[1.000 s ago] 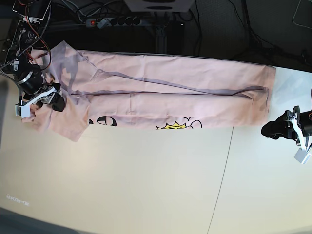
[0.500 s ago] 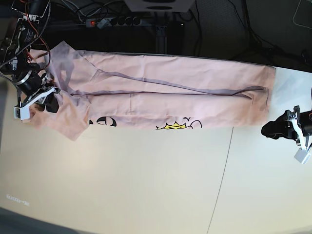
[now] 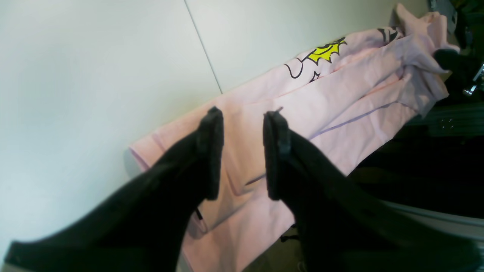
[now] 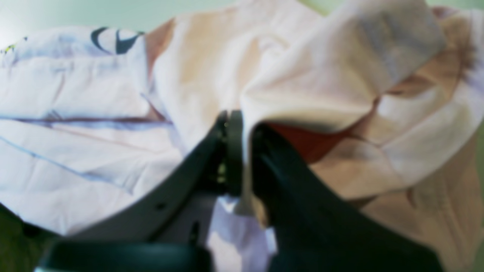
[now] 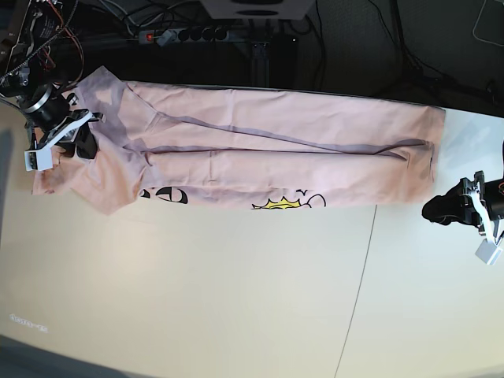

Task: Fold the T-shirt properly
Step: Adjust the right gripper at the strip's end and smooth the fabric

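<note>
While the T-shirt (image 5: 268,161) lies stretched in a long folded band across the far side of the worktop (image 5: 236,291), everything from the middle down to 6 o'clock in the base view is bare pale surface, crossed by one thin seam line running toward 5 o'clock. Beyond the shirt's far edge, at 12 o'clock, the worktop ends against a dark area of cables and a power strip (image 5: 177,35). At 9 o'clock the right end effector (image 5: 75,146) is pinched shut on a bunched fold of pink cloth at the sleeve end, and the wrist view shows the fabric (image 4: 302,87) gripped between its black fingers (image 4: 230,151) and lifted into a rumpled hump. Over at 3 o'clock the left end effector (image 5: 445,211) sits just beside the shirt's other end, apart from it, jaws parted about halfway and holding nothing; its wrist view shows the two fingers (image 3: 210,151) standing open above the pink hem. The shirt is pale pink, creased lengthwise, with a yellow crown print (image 5: 276,204) and black line drawing peeking out along its near edge.
</note>
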